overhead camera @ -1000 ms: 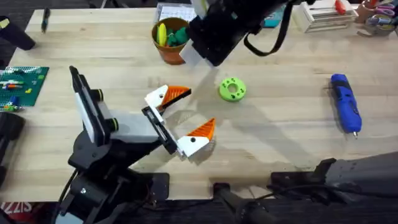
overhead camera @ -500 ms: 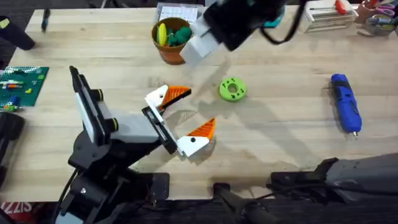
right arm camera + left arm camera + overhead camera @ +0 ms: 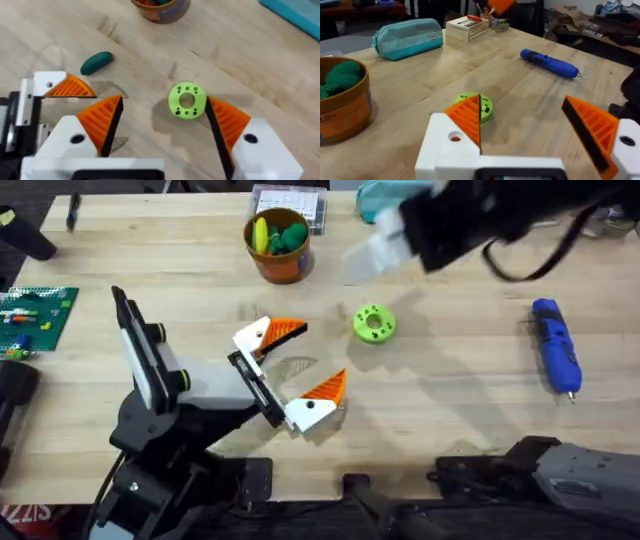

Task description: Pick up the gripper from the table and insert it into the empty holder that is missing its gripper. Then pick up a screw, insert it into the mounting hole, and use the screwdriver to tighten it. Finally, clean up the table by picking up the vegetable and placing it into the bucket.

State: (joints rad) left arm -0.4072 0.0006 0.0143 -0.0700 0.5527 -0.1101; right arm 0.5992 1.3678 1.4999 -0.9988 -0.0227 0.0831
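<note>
The terracotta bucket (image 3: 278, 250) (image 3: 342, 112) stands at the back of the table (image 3: 470, 400), with yellow and green pieces inside. Beside my left gripper, the right wrist view shows a dark green oblong vegetable (image 3: 97, 62) lying on the wood. The blue screwdriver (image 3: 556, 345) (image 3: 550, 63) rests at the far right. My left gripper (image 3: 322, 352) (image 3: 520, 107) hovers open near the middle, holding nothing. High at the back right, my right gripper (image 3: 375, 245) (image 3: 162, 107) is open above a green disc (image 3: 374, 323) (image 3: 186, 101). The loose gripper, holder and screw are out of view.
A teal pouch (image 3: 385, 195) (image 3: 407, 37) and a wooden box (image 3: 466, 27) lie along the back edge. A green brick plate (image 3: 35, 315) sits at the far left. Bare wood stretches between the green disc and the screwdriver.
My right arm has swung from over the bucket toward the back right. The left arm, the green disc and the screwdriver have stayed put.
</note>
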